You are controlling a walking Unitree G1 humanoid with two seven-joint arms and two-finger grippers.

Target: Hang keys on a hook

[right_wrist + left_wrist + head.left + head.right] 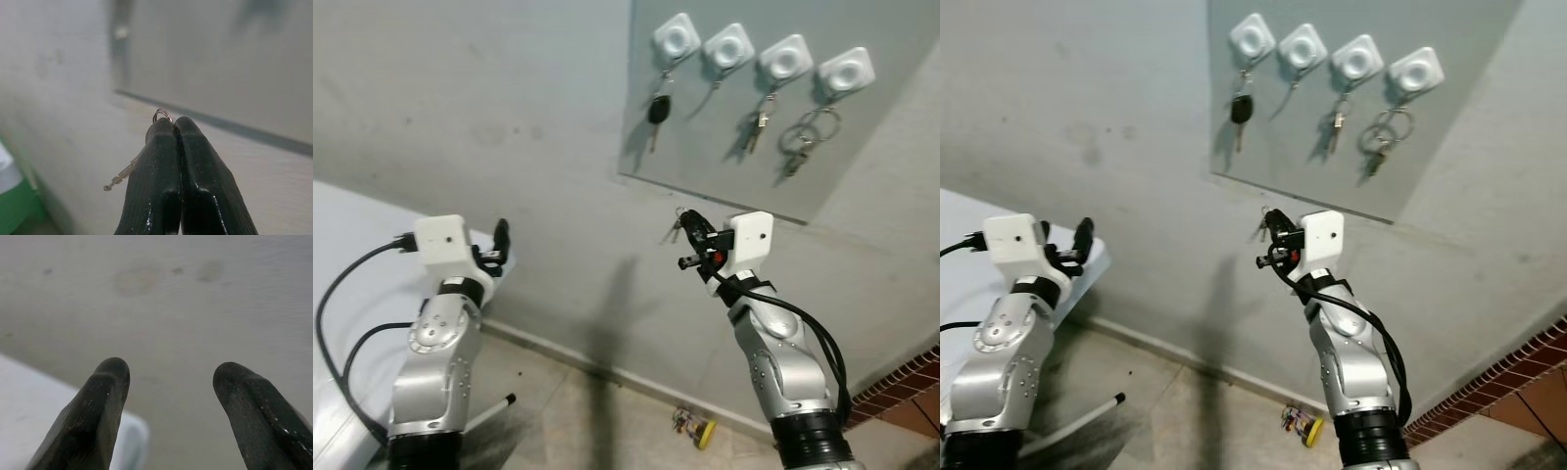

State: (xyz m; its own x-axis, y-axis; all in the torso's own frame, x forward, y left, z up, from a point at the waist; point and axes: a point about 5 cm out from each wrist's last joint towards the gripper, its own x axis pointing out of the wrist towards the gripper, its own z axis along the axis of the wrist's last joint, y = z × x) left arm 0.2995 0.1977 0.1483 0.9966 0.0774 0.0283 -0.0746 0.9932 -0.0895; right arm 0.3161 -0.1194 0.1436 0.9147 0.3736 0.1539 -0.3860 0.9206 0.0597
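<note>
One key point(120, 177) juts sideways from the right pincer point(173, 125).

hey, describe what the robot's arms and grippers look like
Both arms are silver, jointed metal shells with black cuffs low down and black cables looping alongside. A white boxy camera block tops each wrist. The left gripper and right gripper each have two long, rounded black fingers, lightly scuffed.
</note>
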